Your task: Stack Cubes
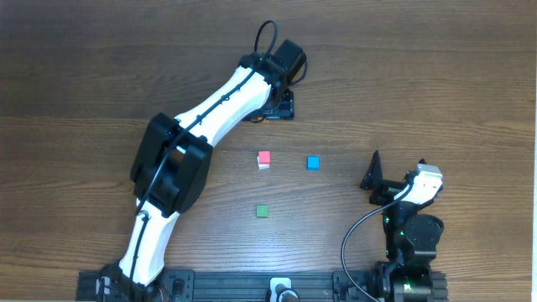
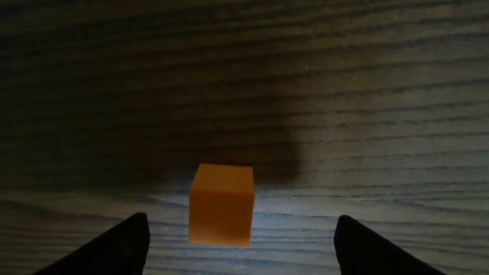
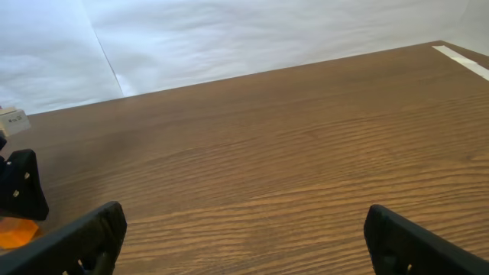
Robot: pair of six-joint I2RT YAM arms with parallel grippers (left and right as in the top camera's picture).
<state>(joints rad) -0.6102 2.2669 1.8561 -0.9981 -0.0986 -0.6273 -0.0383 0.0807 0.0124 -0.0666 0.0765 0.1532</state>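
1. Left gripper (image 1: 273,111) hangs over the table's far-middle stretch, fingers spread wide, nothing held.
2. Orange cube (image 2: 221,205) rests on the table in line with that gap, just ahead of the tips, a touch nearer one finger, faces roughly square to them.
3. Pink cube (image 1: 264,158), blue cube (image 1: 313,162) and green cube (image 1: 263,211) sit near the table's centre, well apart from the orange.
4. Right gripper (image 1: 374,174) sits toward the near-right edge, fingers apart, empty. The left arm is plainly nearer.
5. Likely next: ease forward and down, then close.
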